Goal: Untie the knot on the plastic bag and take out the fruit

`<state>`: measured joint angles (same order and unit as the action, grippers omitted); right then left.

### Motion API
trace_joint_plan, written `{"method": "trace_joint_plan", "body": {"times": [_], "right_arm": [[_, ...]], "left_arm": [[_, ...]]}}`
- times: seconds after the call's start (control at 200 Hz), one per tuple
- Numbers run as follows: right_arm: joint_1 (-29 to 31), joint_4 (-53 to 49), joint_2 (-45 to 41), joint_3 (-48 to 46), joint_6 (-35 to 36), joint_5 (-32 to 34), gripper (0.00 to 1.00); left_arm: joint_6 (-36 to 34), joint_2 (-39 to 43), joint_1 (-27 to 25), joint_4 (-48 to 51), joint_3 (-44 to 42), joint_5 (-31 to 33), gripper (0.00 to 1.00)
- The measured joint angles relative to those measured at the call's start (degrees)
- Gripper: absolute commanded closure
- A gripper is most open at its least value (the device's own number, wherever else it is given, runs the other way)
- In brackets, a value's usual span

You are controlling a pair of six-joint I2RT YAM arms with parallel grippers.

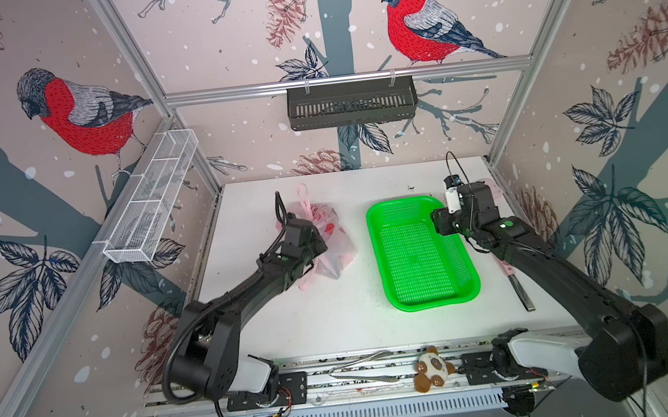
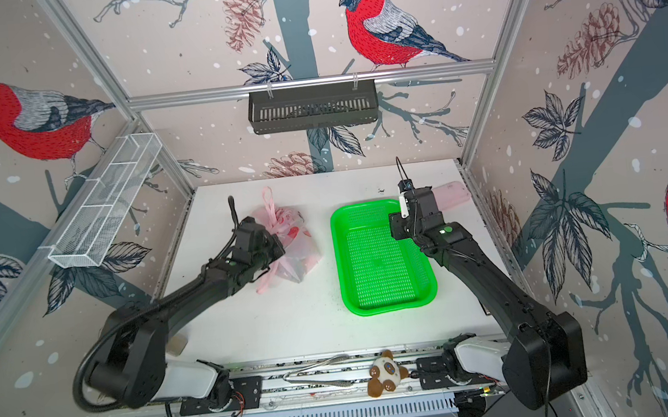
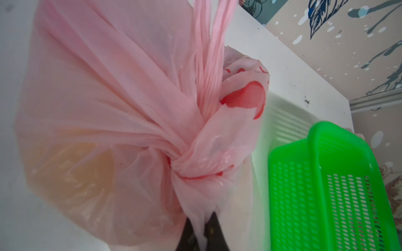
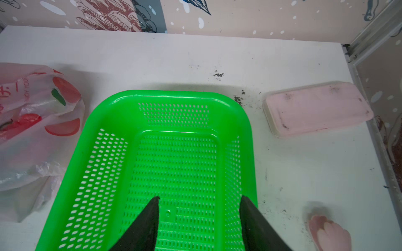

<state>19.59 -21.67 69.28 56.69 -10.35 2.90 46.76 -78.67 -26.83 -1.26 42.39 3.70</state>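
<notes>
**Left side.** The plastic bag [image 1: 338,244] lies on the white table [image 1: 335,330], left of centre and towards the far edge. One pink handle loop [image 1: 304,204] trails away to the far side. In the left wrist view the knot [image 3: 191,167] is tight and not yet undone. An orange rounded shape, probably the fruit [image 3: 71,169], shows dimly through the film, so all fruit that can be seen is inside the bag. The left gripper [image 3: 203,228] is closed, pinching a pale strip of plastic that runs straight out of the knot. The knot sits just beyond its fingertips, with the bag's body spreading out behind it. In both top views the wrist covers this contact.

**Centre.** A green basket [image 4: 174,94] stands just to the right of the bag. It holds nothing.

**Right side.** The right gripper [image 4: 199,197] hangs over the basket's right part with its jaws apart, holding nothing. It is well apart from the bag. A flat pink case [image 4: 315,108] lies at the far right corner.

**Progress.** The task appears to be at its first step: a tail is seized, while loosening the knot, opening the bag and removing the fruit all remain to be done.
</notes>
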Motion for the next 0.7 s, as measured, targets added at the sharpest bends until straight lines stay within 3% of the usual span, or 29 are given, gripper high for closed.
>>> {"method": "trace_joint_plan", "body": {"times": [0.145,0.305,0.51,0.635,0.701], "right_arm": [[3.96,0.74,0.02,-0.11,-0.68,0.00,0.40],[8.70,0.72,-0.02,-0.04,-1.77,0.59,0.38],[17.42,0.66,-0.44,0.31,-3.69,4.09,0.37],[24.13,0.63,-0.61,0.72,-5.44,7.15,0.37],[28.22,0.66,-0.31,1.38,-6.12,9.64,0.37]], "left_arm": [[7.56,7.13,-7.28,-0.09,-6.71,4.22,0.98],[11.69,10.19,-8.98,0.24,-8.83,7.39,0.72],[11.13,10.93,-9.07,1.53,-5.81,8.15,0.37],[8.66,12.79,-9.09,3.56,-3.30,8.11,0.25],[7.93,14.91,-9.09,6.45,-2.75,8.35,0.24]]}}
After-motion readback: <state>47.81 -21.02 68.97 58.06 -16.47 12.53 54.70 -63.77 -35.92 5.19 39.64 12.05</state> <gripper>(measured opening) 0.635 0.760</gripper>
